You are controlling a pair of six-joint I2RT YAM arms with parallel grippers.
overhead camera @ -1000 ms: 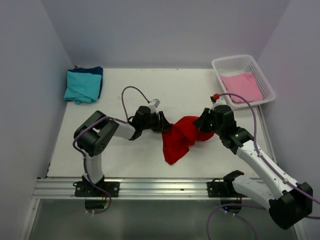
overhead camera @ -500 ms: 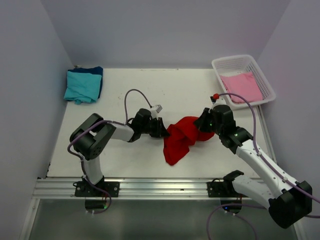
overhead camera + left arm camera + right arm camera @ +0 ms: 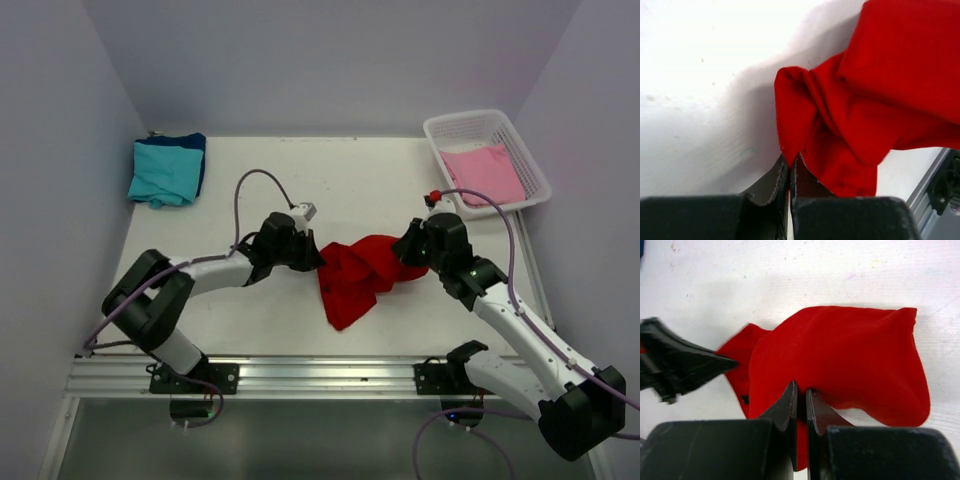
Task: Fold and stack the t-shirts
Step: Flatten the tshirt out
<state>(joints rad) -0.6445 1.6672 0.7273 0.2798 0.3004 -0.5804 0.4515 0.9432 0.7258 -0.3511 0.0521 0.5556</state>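
A bright red t-shirt (image 3: 358,276) lies bunched in the middle of the table, stretched between both arms. My left gripper (image 3: 316,258) is shut on its left edge; in the left wrist view (image 3: 789,161) red cloth (image 3: 880,90) is pinched between the jaws. At the shirt's right end my right gripper (image 3: 406,254) is shut on a fold, seen close in the right wrist view (image 3: 801,390) with the red t-shirt (image 3: 840,355) draped over the tips. A teal t-shirt (image 3: 164,172) lies on a dark blue one (image 3: 198,150) at the back left. A pink t-shirt (image 3: 484,172) lies in the basket.
The white lattice basket (image 3: 462,125) stands at the back right corner. Grey walls close in the left, back and right. A metal rail (image 3: 300,375) runs along the near edge, with both arm bases on it.
The left gripper moved onto the shirt's left edge and shut on it. The left arm stretched further out to the left. The right gripper kept its hold and barely moved.
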